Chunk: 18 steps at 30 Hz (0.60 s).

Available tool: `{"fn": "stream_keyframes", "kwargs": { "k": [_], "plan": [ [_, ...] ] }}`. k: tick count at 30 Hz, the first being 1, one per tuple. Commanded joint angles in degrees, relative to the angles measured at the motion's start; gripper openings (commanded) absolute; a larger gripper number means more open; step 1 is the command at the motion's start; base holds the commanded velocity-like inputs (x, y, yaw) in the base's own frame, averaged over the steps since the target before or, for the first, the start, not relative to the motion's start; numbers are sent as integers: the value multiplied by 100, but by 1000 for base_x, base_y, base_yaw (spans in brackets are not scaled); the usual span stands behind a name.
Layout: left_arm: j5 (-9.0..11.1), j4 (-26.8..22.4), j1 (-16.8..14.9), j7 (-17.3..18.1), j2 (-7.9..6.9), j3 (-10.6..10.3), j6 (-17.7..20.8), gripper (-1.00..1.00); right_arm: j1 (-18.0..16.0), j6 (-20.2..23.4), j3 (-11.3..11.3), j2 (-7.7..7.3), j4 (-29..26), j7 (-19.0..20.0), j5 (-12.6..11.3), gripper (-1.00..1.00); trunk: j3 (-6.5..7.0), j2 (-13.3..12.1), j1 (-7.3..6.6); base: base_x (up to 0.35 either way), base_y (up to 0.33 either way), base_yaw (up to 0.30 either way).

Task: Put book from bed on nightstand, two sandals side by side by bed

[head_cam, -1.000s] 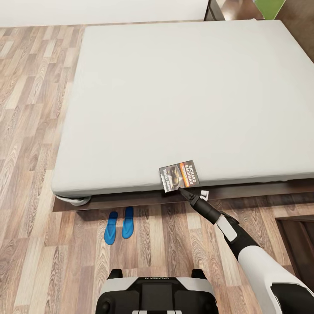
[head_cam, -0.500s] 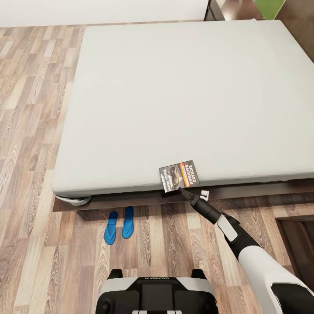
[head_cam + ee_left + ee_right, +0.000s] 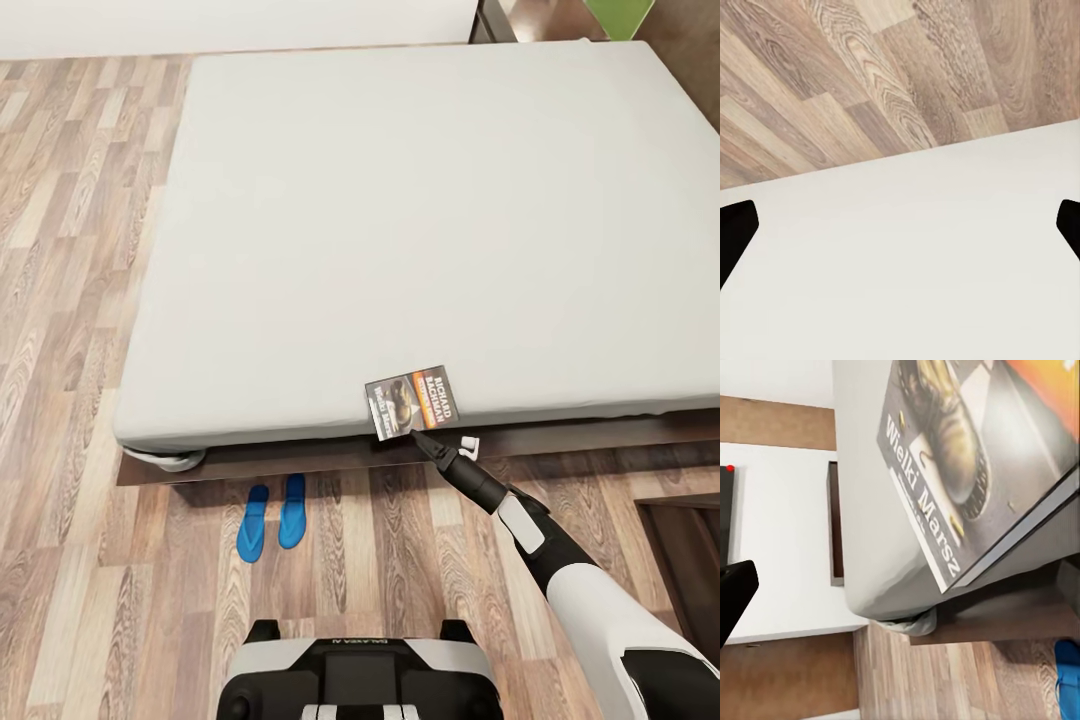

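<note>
- My right gripper (image 3: 440, 440) sits at the near edge of the bed (image 3: 400, 200), its dark finger (image 3: 425, 445) pointing at the book's near corner; the other dark finger (image 3: 468, 443) stands off to the side, so the jaws are spread apart and hold nothing.
- The book (image 3: 411, 401) lies flat on the mattress, right at the near edge, its near corner reaching to that edge and beside my dark fingertip. Whether the finger touches it I cannot tell.
- From my right wrist, the book (image 3: 975, 457) is very close: grey cover, white lettering, a gold boot picture, an orange patch at one corner. It rests on the mattress edge, and one dark fingertip (image 3: 735, 592) shows at the side of the picture.
- The two blue sandals (image 3: 272, 516) lie side by side on the wood floor (image 3: 70, 400), just in front of the bed frame near its near-left corner, well apart from the book.
- My left gripper's (image 3: 900, 232) two dark fingertips (image 3: 735, 232) sit far apart at opposite sides of the left wrist picture, so it is open, with nothing between them; beyond it are a pale surface and wood planks.
- A dark wooden cabinet (image 3: 690, 560) stands on the floor at my right.
</note>
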State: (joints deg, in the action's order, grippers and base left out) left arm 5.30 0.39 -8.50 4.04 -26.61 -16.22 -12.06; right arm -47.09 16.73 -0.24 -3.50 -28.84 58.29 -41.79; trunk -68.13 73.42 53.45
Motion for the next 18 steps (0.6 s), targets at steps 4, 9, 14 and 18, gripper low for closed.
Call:
{"fn": "stream_keyframes", "kwargs": {
  "k": [4, 9, 14, 18],
  "plan": [
    [58, 5, -2, 27, -2, -39, -15, 100, -2, 59, -2, -1, 1, 14, -39, 100, -74, 164, 89, 0, 0, 0],
    [57, 5, -2, 27, -2, -39, -12, 100, -2, 59, -2, -1, 1, 14, -39, 100, -110, 244, 133, 0, 0, 0],
    [53, 5, -2, 27, -2, -39, -13, 100, -2, 58, -2, -1, 1, 12, -39, 100, -128, 284, 154, 0, 0, 0],
    [51, 5, -2, 27, -2, -39, -12, 100, -2, 58, -2, -1, 1, 14, -39, 100, -200, 444, 242, 0, 0, 0]
  ]
}}
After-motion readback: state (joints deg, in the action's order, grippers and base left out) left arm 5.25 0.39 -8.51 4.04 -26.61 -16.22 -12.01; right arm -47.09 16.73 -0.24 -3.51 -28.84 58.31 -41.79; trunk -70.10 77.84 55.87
